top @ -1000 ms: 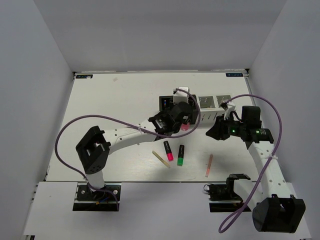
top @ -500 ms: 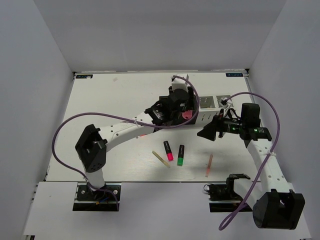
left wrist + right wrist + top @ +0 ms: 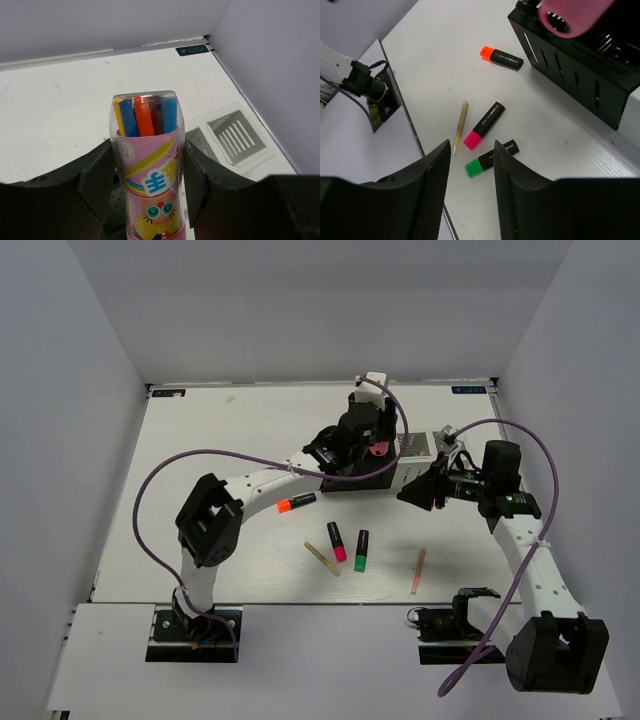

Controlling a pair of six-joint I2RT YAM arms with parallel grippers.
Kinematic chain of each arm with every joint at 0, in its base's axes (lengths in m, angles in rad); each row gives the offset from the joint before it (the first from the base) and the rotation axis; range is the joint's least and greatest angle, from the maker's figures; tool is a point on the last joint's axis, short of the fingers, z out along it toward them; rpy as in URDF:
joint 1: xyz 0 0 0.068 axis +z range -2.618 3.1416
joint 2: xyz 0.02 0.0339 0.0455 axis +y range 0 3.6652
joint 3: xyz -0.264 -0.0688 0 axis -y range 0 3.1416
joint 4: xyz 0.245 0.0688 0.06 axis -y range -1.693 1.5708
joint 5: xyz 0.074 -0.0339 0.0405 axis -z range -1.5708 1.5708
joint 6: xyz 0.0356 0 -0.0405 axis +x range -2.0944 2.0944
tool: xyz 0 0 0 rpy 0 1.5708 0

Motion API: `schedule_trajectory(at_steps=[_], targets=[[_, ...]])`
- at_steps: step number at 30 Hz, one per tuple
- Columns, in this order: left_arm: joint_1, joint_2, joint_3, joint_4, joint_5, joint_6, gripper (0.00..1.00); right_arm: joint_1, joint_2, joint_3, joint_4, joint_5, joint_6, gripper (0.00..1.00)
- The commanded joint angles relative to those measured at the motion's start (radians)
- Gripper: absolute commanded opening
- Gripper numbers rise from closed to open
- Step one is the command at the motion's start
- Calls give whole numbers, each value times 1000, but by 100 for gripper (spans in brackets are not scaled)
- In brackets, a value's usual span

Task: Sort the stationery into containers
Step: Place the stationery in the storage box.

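A clear tube (image 3: 145, 125) of coloured pens is clamped upright in the left claw (image 3: 146, 172) and is held above a black cup (image 3: 570, 70). Which of the two black ones cannot be told. Seen from the right wrist, its pink base hangs over the cup's mouth, not yet inside. The step is judged to be the drop into that cup. It is best done with the tube centred over the opening, held vertical, and lowered until the base is well within the walls before the fingers are parted. The cup looks much wider than the tube, but a tilted release could tip it onto the bench (image 3: 220, 440). The right claw (image 3: 412, 492) is apart and empty near the white cups (image 3: 418, 446), and should be held off them. An orange highlighter (image 3: 296, 503), pink highlighter (image 3: 337, 541), green highlighter (image 3: 360, 550), beige stick (image 3: 322, 558) and salmon stick (image 3: 418, 571) lie unsorted on the bench.
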Motion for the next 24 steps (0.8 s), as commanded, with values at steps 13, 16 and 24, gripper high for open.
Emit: schedule_trajectory(at_steps=[13,16,24], targets=[[64,127,29,276,115,187,0,-76,-9,-11,-31,-2,-88,0],[72,145,18,299,121,196,0,-88,-1,-11,-34,-14,-88,0],[79,170,-40,366,130,204,0,-124,22,-13,-35,-47,-85,0]])
